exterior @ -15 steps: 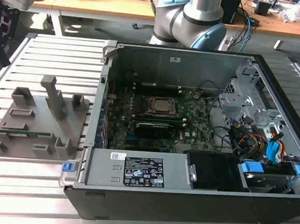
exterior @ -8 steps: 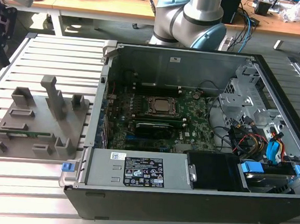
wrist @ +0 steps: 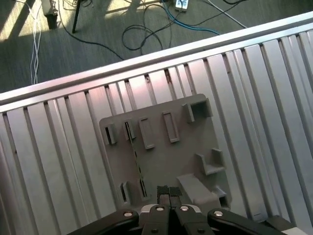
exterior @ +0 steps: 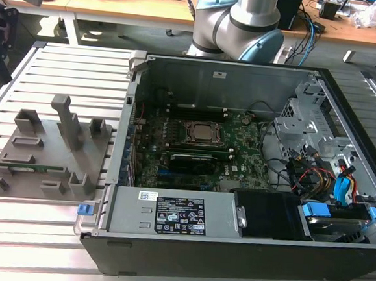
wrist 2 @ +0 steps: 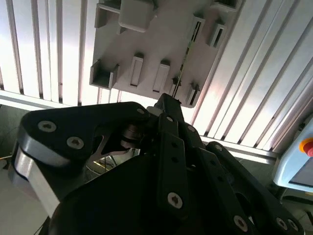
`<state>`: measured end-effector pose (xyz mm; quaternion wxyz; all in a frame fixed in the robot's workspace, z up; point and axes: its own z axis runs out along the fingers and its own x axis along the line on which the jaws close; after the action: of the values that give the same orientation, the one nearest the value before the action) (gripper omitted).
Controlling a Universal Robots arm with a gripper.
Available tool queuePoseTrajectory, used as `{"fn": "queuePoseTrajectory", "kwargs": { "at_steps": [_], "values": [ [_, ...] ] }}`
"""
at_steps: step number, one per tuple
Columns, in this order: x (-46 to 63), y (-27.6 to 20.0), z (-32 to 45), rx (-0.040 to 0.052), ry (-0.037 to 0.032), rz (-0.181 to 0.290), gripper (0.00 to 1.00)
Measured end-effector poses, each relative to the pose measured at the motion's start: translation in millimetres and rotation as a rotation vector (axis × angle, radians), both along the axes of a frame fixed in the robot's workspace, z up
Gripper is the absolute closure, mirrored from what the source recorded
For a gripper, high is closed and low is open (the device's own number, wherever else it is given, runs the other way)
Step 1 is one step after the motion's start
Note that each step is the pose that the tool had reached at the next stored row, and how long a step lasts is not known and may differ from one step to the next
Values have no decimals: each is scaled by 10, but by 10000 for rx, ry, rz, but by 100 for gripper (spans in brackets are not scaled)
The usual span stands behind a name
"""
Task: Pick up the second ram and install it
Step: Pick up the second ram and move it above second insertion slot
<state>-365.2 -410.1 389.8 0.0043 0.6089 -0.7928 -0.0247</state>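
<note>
1. At the exterior view's left, a grey plastic slotted tray [exterior: 18,161] lies on the silver slatted aluminium table [exterior: 63,65].
2. The second ram [exterior: 33,167], a long, thin green circuit-board stick, stands on edge in a slot near the tray's front edge. It is not yet picked up.
3. The black two-finger gripper [wrist: 168,192] hovers above the tray. In the first wrist view its tips sit close beside the ram's line, clear of it.
4. The fingers appear pressed together, though the angle is steep. They hold nothing.
5. Step in hand: approach to the ram. By judgement, do it well as follows:
   - Centre the gripper over the stick's mid-length.
   - Set the jaws square across its thin faces.
   - Keep clear of the tray's posts.
6. At the exterior view's right, the open black computer case [exterior: 258,81] holds the large green motherboard [exterior: 238,170].
</note>
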Motion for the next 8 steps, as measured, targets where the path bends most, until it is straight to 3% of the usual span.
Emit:
{"fn": "queuePoseTrajectory", "kwargs": {
  "at_steps": [8],
  "values": [
    [0,0,0,0,0,1035,89]
  ]
}}
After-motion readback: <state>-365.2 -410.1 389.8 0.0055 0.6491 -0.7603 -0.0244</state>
